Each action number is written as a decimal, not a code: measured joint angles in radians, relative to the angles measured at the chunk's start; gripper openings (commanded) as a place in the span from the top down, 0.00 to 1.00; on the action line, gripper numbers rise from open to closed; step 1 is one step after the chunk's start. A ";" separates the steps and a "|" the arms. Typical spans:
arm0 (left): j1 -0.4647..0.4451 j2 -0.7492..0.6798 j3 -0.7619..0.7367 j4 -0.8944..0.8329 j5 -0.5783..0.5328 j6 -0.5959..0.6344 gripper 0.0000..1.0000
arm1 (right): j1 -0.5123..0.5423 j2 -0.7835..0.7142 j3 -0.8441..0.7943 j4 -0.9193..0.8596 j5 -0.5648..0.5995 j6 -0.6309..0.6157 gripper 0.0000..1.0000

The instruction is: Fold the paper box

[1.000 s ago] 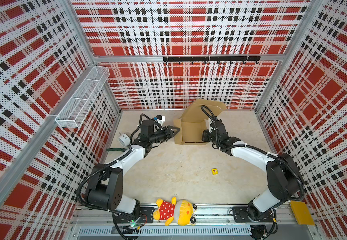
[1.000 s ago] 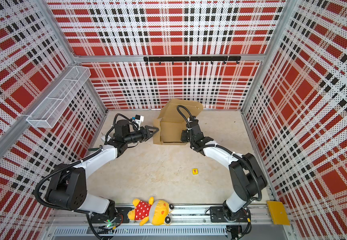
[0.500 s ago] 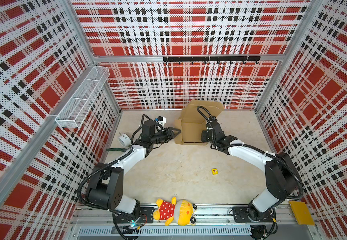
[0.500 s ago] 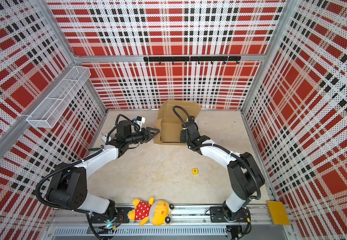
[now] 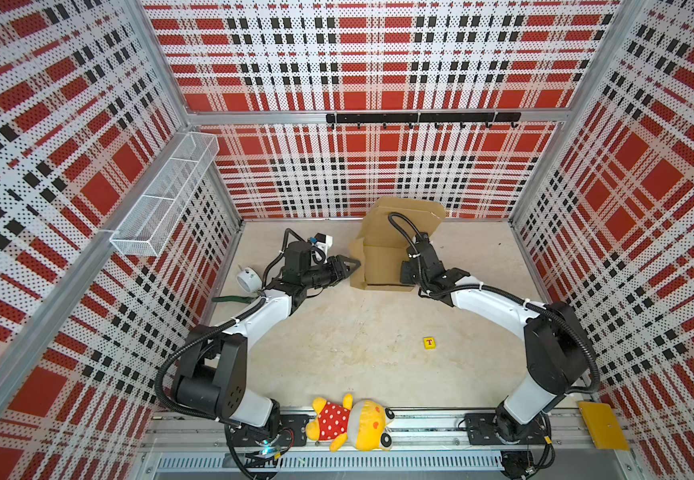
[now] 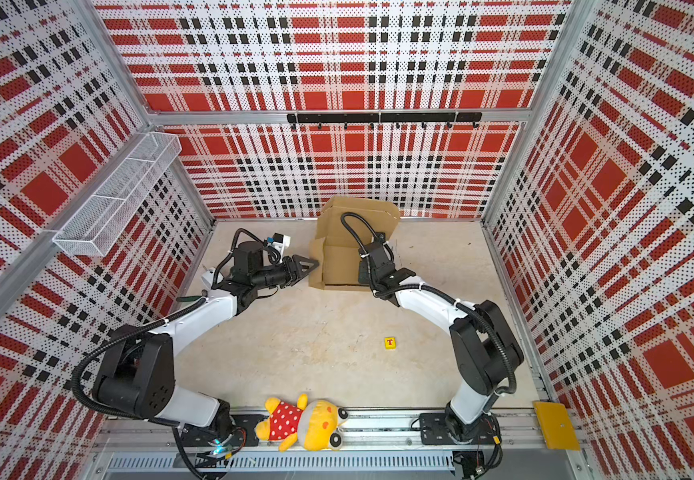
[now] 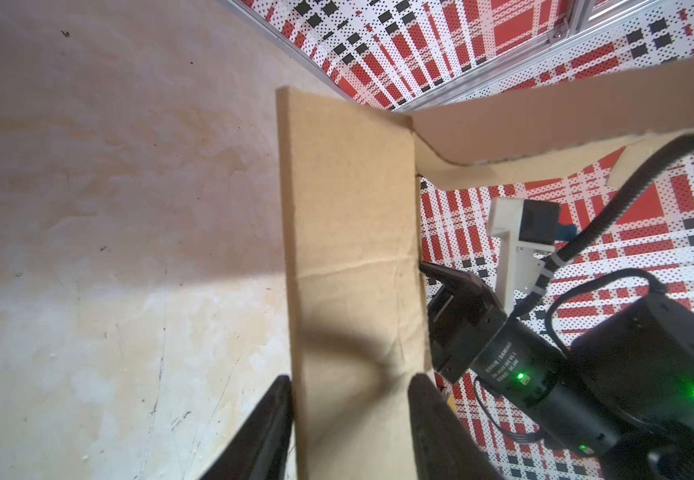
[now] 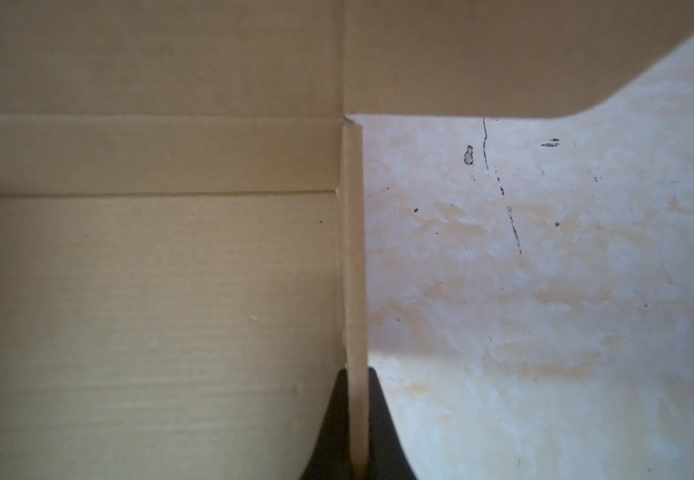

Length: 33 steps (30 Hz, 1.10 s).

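Edgewise in right hand (image 8: 355, 376): paper box (image 5: 382, 262)

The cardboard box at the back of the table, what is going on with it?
Two robot arms are folding the paper box, which stands open with its lid flap raised. The right gripper is shut on its right wall. The left gripper straddles the left flap; whether it pinches is unclear.

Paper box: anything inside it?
Inside the paper box: bare cardboard, nothing else visible. The right end effector is shut on its side wall; in both top views its arm hides the interior's right edge.
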 measured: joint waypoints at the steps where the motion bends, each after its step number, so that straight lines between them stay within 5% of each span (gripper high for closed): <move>1: 0.000 0.003 0.000 -0.006 -0.007 0.005 0.61 | 0.005 0.003 0.005 -0.003 0.005 0.000 1.00; 10: -0.022 0.032 0.011 -0.057 -0.047 0.039 0.65 | 0.025 0.031 0.032 -0.037 0.024 0.000 1.00; 20: -0.059 0.052 0.034 -0.105 -0.089 0.075 0.56 | 0.040 0.053 0.062 -0.082 0.054 0.012 1.00; 33: -0.103 0.085 0.113 -0.252 -0.240 0.147 0.63 | 0.085 0.150 0.156 -0.191 0.152 0.129 1.00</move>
